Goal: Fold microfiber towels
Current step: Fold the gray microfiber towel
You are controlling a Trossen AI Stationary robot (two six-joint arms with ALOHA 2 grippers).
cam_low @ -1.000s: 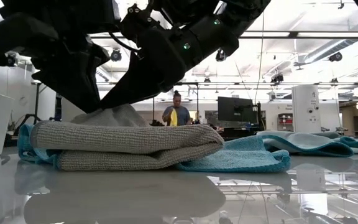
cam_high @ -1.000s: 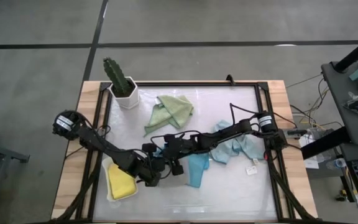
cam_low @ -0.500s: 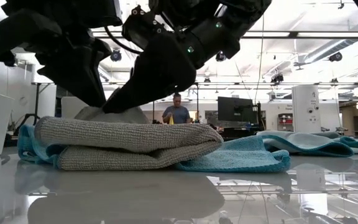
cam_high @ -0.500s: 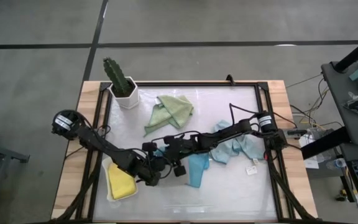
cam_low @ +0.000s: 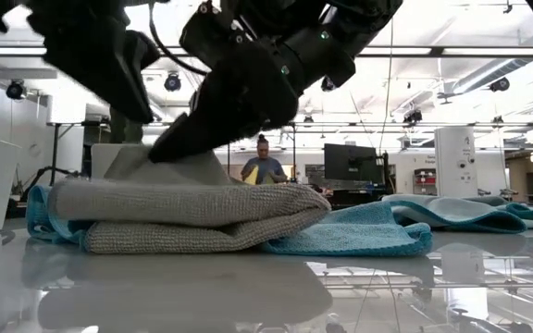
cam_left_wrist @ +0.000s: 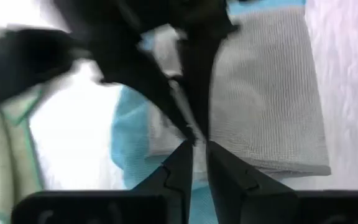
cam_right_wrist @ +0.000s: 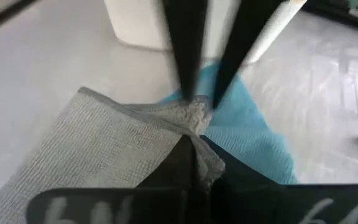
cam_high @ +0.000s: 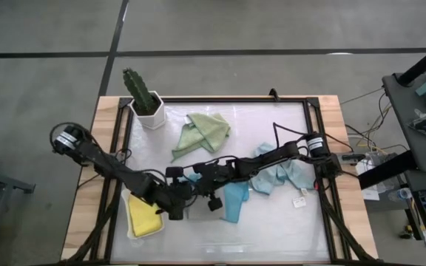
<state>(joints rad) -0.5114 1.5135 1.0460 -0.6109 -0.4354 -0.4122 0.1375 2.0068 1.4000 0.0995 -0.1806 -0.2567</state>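
Right gripper [cam_right_wrist: 194, 140] is now clamped shut on the grey towel [cam_low: 183, 217], lower centre, having closed within the second; refolding appears underway.

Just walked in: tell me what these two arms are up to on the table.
They are folding microfiber towels. The right gripper is shut on a pinched-up corner of the folded grey towel, which lies partly on the teal towel. The left gripper hangs just above the same towel, fingers nearly together, holding nothing. The yellow towel lies folded near the left arm; the sage green towel and pale blue towel lie crumpled.
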